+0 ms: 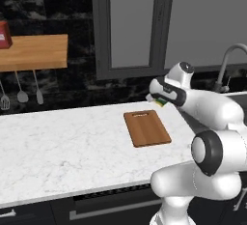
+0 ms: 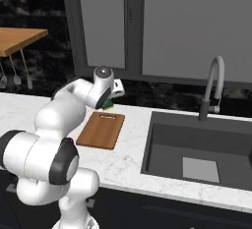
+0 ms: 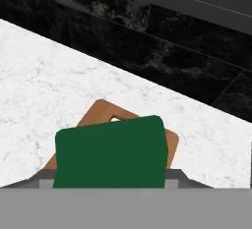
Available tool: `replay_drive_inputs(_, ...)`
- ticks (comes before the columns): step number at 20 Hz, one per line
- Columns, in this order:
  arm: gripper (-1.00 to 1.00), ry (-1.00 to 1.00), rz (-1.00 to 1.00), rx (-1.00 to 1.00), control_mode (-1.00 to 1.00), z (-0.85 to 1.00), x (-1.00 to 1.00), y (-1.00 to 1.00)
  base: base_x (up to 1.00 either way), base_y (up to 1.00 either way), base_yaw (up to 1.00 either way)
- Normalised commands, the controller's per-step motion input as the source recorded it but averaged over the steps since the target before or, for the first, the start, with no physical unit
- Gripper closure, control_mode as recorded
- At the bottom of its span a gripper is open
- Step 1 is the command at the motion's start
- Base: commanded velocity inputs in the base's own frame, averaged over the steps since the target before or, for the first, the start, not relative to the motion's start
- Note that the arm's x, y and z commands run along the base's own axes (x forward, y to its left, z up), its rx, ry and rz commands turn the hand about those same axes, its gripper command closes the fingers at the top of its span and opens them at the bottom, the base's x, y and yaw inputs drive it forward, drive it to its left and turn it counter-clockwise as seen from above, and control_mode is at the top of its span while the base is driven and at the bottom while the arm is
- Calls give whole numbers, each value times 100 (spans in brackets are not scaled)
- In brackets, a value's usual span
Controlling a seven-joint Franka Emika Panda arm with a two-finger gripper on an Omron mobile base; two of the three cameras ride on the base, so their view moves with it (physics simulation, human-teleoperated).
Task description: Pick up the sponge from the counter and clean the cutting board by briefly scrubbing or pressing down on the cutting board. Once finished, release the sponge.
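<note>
My gripper (image 2: pixel 109 100) is shut on the sponge (image 2: pixel 108 104), which hangs just above the far end of the cutting board (image 2: pixel 101 130). From the left base view the sponge (image 1: pixel 161 102) peeks out yellow and green under the white hand, beyond the reddish-brown cutting board (image 1: pixel 147 128). In the hand view the sponge's dark green face (image 3: pixel 110 152) sits close to the camera and covers most of the cutting board (image 3: pixel 98 111); only the handle-hole end and a corner show. The board lies flat on the white marble counter (image 1: pixel 62 147).
A sink basin (image 2: pixel 197 149) with a curved faucet (image 2: pixel 214 85) lies right of the board. A wooden wall shelf (image 1: pixel 34 51) with a red box (image 1: pixel 4 35) and hanging utensils (image 1: pixel 21 93) is at far left. Black tiled wall and a window frame stand behind.
</note>
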Motion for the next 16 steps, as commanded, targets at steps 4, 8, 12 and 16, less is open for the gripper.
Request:
replay_drive_inputs(4,100,1,0,-5,-100,-27,16,55,0,0,0)
replay_drive_inputs(8,100,-1,0,0,-100,-33,18,47,0,0,0)
replay_drive_inputs(12,100,0,0,0,-100,-35,20,40,0,0,0)
replay_drive_inputs(16,100,0,0,0,-100,-29,21,28,0,0,0)
